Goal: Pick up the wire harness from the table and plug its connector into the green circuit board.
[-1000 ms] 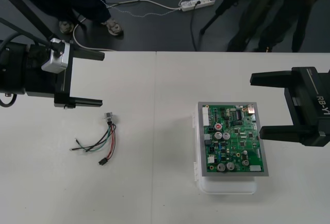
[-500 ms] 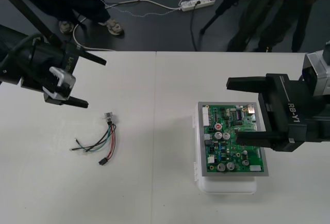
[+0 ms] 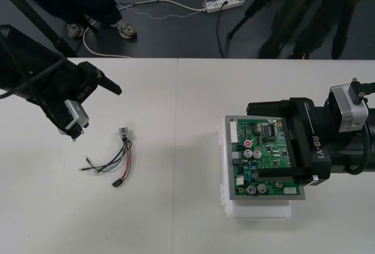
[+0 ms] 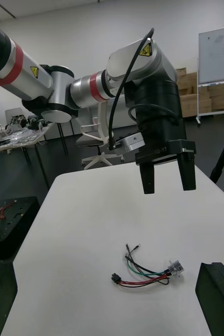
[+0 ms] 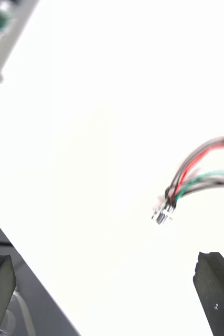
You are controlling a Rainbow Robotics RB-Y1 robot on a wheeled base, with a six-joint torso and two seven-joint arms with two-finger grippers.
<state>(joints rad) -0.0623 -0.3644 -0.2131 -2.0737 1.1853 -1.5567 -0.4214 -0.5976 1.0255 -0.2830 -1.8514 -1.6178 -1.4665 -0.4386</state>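
Approach step: left gripper [image 3: 98, 115] is hovering just beside the wire harness [image 3: 114, 161], fingers [image 5: 214, 286] spread wide, holding nothing. The harness is lying loose on the tabletop [image 3: 176, 219], well apart from the green circuit board [image 3: 261, 151]. Right gripper [image 3: 253, 141] is hanging over the board, fingers wide too. The next move is likely calling for lowering the left fingers around the wires and closing.

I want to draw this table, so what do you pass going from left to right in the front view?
left gripper → wire harness → green circuit board
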